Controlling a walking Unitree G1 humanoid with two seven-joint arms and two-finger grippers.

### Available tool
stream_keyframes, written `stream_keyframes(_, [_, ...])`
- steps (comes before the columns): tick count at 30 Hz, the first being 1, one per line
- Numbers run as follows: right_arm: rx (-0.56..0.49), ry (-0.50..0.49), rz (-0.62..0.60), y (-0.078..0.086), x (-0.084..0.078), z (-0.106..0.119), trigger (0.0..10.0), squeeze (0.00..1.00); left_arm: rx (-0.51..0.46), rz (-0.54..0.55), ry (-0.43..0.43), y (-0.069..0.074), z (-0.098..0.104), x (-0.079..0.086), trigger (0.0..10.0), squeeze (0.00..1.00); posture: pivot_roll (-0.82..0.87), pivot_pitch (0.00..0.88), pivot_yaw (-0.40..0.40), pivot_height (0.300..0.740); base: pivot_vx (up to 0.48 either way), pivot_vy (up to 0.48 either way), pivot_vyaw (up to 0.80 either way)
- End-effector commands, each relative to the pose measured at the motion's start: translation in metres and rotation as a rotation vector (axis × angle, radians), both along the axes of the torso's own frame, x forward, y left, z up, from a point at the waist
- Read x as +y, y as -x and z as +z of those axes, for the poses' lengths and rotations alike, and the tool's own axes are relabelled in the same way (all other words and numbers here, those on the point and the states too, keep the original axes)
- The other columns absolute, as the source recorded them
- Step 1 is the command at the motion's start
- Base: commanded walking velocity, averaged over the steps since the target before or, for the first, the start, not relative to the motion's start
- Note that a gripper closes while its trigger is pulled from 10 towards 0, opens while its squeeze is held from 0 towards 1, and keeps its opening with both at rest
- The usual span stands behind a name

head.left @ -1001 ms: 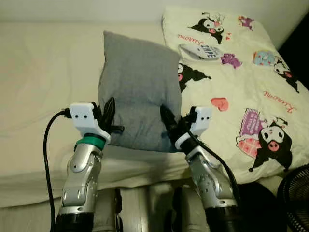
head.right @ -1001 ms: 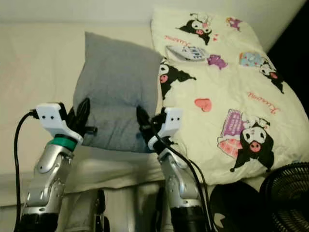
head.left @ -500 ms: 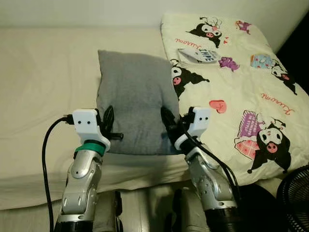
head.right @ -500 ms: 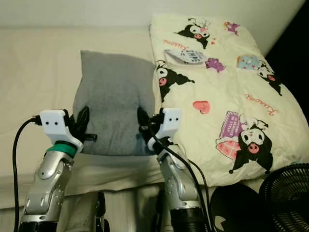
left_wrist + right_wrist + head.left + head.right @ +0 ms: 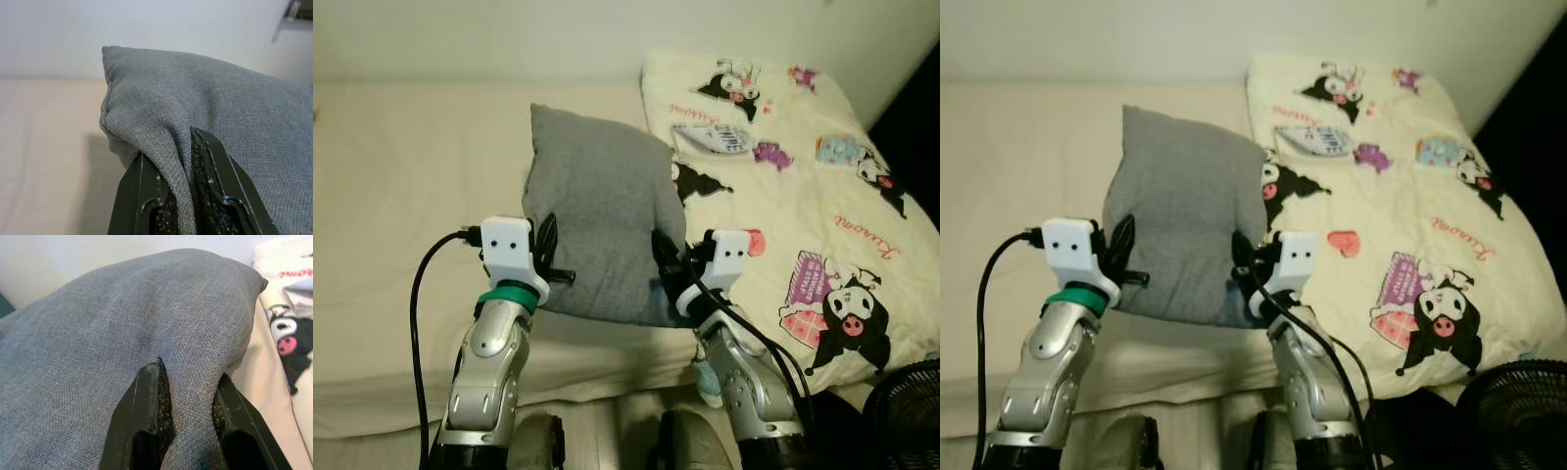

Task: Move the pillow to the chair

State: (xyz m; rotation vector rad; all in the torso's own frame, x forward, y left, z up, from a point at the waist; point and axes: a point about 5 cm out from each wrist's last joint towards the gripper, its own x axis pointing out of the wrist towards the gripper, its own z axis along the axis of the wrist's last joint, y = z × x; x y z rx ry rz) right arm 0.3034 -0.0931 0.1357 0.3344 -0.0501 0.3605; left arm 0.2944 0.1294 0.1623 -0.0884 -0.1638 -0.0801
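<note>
Pillow fabric between left gripper fingers.

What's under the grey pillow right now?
The grey pillow, pinched by the left gripper and right gripper, hangs over the cream bed sheet. The sheet directly beneath is hidden.

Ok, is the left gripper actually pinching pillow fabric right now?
Yes, the left wrist view shows a fold of the grey pillow clamped between the left gripper's two black fingers.
</note>
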Motion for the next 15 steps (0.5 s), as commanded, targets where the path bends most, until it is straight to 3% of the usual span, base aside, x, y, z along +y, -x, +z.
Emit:
stream_keyframes(1, [0.031,-0.085,-0.006,0.0095,0.0141,-0.0054,10.0,0.00,-0.032,0.028,0.006,0.0029,0.0080,0.0047,10.0,0.00,0.08,0.051,0.016,0.711,0.000,0.000,0.00])
stream_keyframes(15, [0.036,-0.110,-0.025,0.0112,0.0129,-0.0039,10.0,0.00,-0.023,0.003,0.055,0.0013,0.0107,0.0032,10.0,0.00,0.08,0.052,0.027,0.740,0.000,0.000,0.00])
